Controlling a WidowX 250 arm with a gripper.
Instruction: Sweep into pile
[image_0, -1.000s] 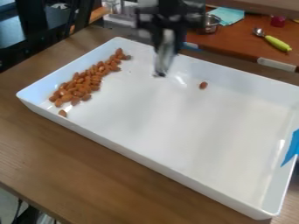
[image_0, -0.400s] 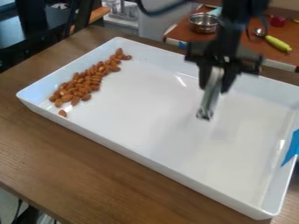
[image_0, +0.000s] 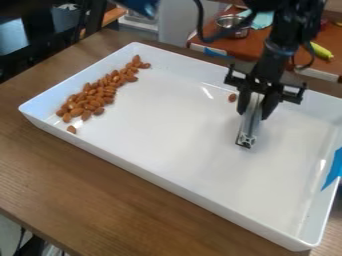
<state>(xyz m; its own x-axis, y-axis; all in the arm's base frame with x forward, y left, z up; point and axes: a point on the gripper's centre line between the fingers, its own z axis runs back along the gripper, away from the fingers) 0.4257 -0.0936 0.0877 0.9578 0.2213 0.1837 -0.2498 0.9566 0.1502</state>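
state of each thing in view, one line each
Hand: closed on the tool
Tool: held, slanting, contact with tray unclear
Tray: right side up, open, holding nuts
Pile: loose, strung along one end of the tray
Stray nut: lying alone, well apart from the pile
Tape: stuck to the tray
Pot: upright, contents unclear

from here the black arm (image_0: 270, 62) slopes in from one o'clock, gripper (image_0: 253, 116) pointing down between six and seven, fingers (image_0: 270, 104) clamped.
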